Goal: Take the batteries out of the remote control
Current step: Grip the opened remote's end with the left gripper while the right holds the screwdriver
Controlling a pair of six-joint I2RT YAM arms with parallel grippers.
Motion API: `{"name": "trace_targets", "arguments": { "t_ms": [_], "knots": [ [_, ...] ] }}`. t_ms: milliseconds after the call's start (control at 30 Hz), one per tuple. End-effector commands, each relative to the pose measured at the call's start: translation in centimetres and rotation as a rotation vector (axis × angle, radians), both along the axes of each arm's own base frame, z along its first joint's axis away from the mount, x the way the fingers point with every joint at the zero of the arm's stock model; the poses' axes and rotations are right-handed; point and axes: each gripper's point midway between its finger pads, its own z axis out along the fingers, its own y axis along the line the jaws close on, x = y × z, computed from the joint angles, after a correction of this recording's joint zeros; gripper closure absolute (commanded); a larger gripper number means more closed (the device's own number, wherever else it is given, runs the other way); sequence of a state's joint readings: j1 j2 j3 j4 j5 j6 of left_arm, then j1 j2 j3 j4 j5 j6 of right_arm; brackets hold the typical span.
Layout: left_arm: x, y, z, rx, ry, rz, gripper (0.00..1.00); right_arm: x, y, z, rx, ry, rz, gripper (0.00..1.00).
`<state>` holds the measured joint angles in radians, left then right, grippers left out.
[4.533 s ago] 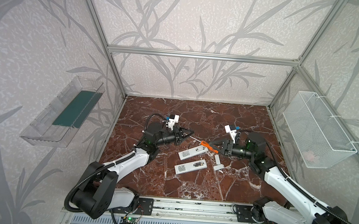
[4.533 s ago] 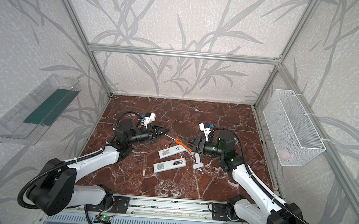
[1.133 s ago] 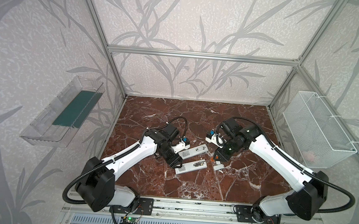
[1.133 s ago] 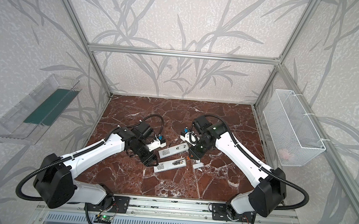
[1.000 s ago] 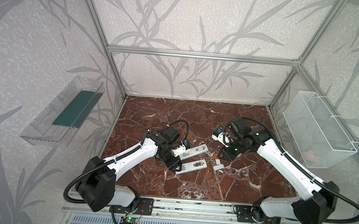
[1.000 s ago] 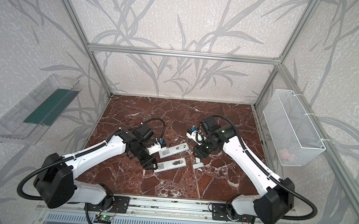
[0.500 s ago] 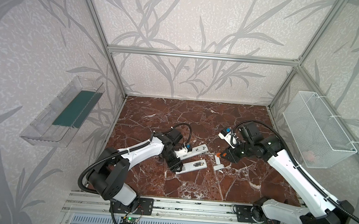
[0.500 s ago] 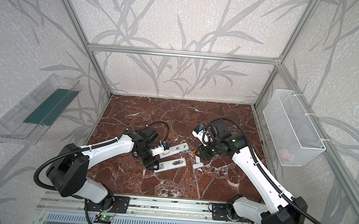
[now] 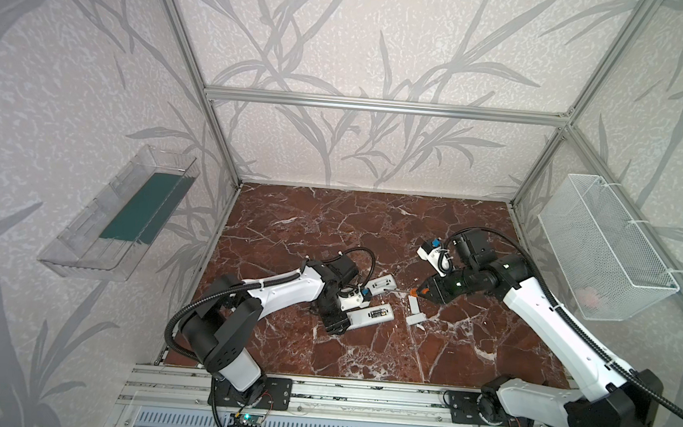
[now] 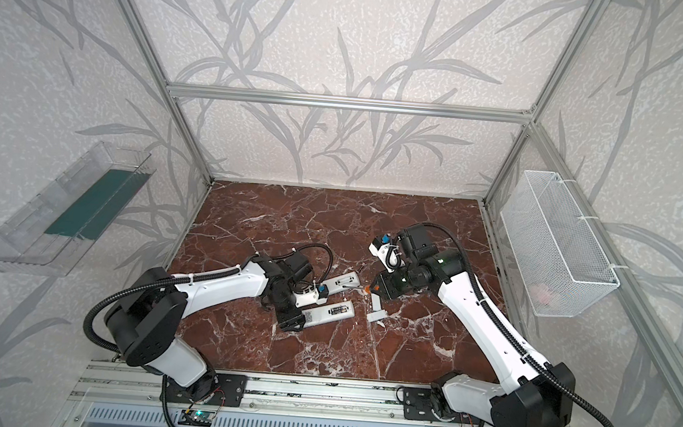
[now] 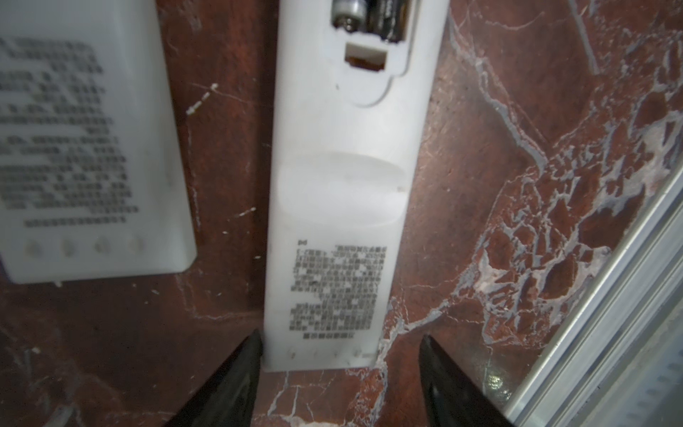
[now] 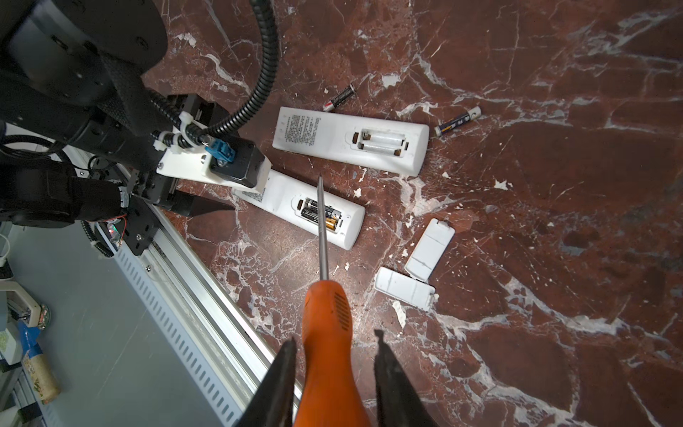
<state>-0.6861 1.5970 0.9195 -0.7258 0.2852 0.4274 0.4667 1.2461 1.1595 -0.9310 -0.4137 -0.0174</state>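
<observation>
Two white remotes lie back-up on the marble floor. The near remote (image 9: 369, 314) (image 12: 347, 222) has its bay uncovered, with two dark batteries (image 12: 319, 216) (image 11: 384, 18) inside. My left gripper (image 11: 340, 366) (image 9: 337, 327) is open around that remote's printed end, one finger touching its side and the other apart. The far remote (image 9: 382, 285) (image 12: 351, 140) has an empty bay. Two loose batteries (image 12: 339, 97) (image 12: 458, 122) lie beside it. My right gripper (image 12: 334, 338) (image 9: 421, 291) is shut on the orange-handled screwdriver (image 12: 327, 325), whose shaft hangs above the near remote's bay.
Two white cover pieces (image 12: 430, 249) (image 12: 404, 288) lie on the floor right of the remotes. A wire basket (image 9: 603, 252) hangs on the right wall and a clear tray (image 9: 122, 222) on the left wall. The aluminium rail (image 9: 317, 392) runs along the front edge.
My left gripper has come down to the near remote's end and stands around it. The right arm has stayed near the remotes, still holding the screwdriver.
</observation>
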Motion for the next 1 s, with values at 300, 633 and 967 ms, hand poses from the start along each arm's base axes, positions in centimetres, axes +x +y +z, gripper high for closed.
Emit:
{"name": "trace_targets", "arguments": {
  "t_ms": [300, 633, 967],
  "knots": [
    [-1.4, 1.1, -2.3, 0.170, -0.008, -0.092, 0.41, -0.7, -1.2, -0.1, 0.018, 0.102, -0.078, 1.00],
    [-2.0, 0.7, -2.2, 0.174, 0.028, -0.117, 0.64, -1.8, -1.8, 0.1, -0.023, 0.181, -0.069, 1.00],
    [-2.8, 0.2, -1.7, 0.186, 0.010, -0.184, 0.69, -2.4, -1.6, -0.9, -0.067, 0.287, -0.003, 1.00]
  ]
}}
